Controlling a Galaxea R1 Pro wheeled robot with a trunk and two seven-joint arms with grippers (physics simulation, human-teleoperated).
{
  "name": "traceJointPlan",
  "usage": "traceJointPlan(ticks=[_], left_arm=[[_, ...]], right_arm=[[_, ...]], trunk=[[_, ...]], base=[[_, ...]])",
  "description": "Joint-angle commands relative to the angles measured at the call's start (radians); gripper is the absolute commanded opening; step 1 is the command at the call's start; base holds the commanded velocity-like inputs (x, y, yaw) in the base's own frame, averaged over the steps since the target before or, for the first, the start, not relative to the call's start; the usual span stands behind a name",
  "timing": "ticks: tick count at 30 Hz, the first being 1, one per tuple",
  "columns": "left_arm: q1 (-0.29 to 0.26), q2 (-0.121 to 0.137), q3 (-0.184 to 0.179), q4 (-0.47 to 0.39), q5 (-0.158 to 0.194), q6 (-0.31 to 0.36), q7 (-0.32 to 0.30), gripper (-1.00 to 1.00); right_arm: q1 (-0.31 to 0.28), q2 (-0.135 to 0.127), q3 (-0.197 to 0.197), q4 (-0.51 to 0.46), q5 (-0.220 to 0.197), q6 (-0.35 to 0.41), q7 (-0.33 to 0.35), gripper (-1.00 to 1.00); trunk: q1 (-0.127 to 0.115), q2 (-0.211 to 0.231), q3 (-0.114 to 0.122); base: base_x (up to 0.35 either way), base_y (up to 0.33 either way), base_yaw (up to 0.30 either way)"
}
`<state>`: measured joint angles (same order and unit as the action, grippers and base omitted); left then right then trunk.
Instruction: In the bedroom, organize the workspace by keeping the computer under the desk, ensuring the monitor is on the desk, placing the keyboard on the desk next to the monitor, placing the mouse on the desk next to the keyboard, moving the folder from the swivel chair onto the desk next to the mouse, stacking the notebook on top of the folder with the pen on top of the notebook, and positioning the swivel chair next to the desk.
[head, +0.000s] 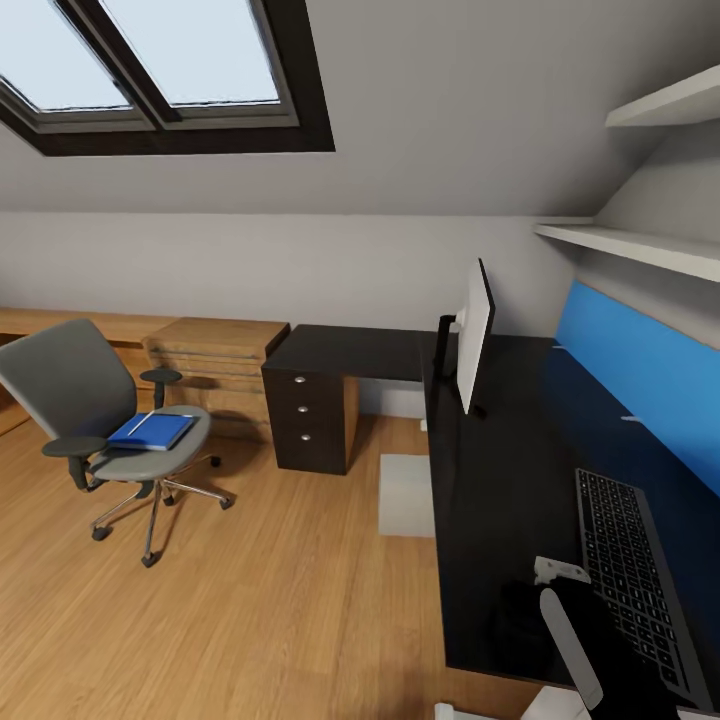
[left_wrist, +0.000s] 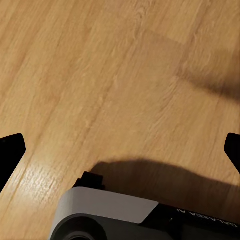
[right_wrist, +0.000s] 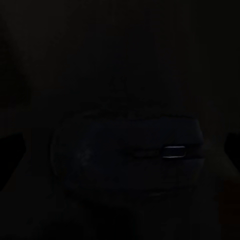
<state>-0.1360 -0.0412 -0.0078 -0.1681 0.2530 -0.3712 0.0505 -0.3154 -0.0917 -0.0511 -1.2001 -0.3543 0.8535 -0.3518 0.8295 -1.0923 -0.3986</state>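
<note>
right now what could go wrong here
The right arm is low over the dark desk, close to the keyboard; a careless move could shove the keyboard. The right wrist view is almost black, with just a faint mouse shape, so grasping by it is chancy. The folder, with a pen on it, lies on the chair, which stands on casters and may roll away when the robot reaches for it.
</note>
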Motion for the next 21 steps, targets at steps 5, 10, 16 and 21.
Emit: traceJointPlan(ticks=[5, 10, 16, 21], left_arm=[[-0.001, 0.0, -0.001, 0.0, 0.002, -0.003, 0.003, 1.0], [-0.001, 0.0, -0.001, 0.0, 0.002, -0.003, 0.003, 1.0], [-0.001, 0.0, -0.001, -0.001, 0.002, -0.003, 0.003, 1.0], [-0.001, 0.0, -0.001, -0.001, 0.002, -0.003, 0.003, 1.0]], right_arm=[[-0.001, 0.0, 0.0, -0.001, -0.01, 0.002, -0.009, 1.0], [-0.001, 0.0, 0.0, -0.001, -0.01, 0.002, -0.009, 1.0], [-0.001, 0.0, 0.0, -0.001, -0.01, 0.002, -0.009, 1.0], [-0.001, 0.0, 0.0, -0.001, -0.01, 0.002, -0.009, 1.0]], trunk=[[0.0, -0.001, -0.001], [0.019, -0.036, -0.017], [0.027, -0.05, -0.023], [0.027, -0.05, -0.023]], base=[[0.0, 0.0, 0.0], [0.0, 0.0, 0.0], [0.0, 0.0, 0.0], [0.0, 0.0, 0.0]])
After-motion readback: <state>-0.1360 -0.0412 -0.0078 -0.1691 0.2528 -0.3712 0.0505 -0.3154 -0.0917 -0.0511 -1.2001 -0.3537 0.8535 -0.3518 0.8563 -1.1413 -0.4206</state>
